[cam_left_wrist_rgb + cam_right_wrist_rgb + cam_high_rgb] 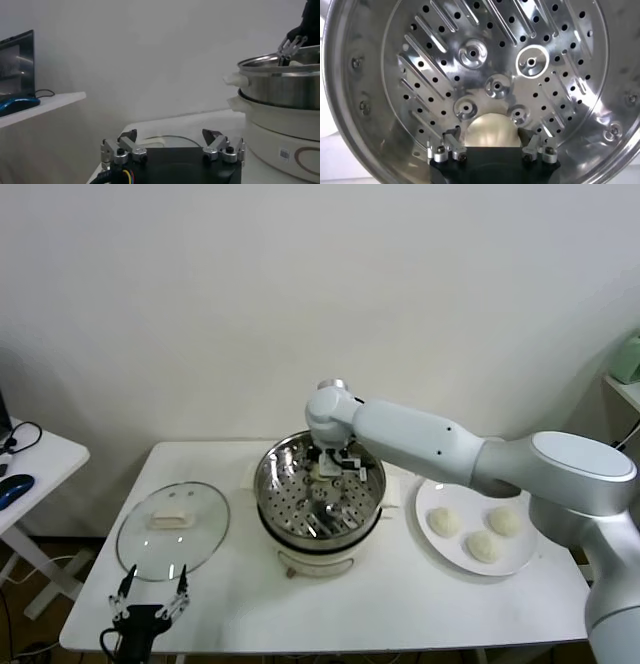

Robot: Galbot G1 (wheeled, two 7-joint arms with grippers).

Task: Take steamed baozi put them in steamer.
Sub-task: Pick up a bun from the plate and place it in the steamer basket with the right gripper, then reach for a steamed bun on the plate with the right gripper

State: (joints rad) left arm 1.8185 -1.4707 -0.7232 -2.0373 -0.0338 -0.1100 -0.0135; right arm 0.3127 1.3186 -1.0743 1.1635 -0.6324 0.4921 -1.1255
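My right gripper (490, 147) hangs inside the steamer (275, 474) at frame centre, jaws spread, bun (489, 131) released between them. Three buns wait on the plate (432, 534), lower right. My left gripper (150, 602) idles open, lower left.

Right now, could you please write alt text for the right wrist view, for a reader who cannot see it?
The open right gripper hangs over the steamer, with one steamed baozi lying between its fingers on the perforated steel bottom. The shiny round basket fills nearly the whole view.

Glass lid (172, 531), white plate (440, 549)
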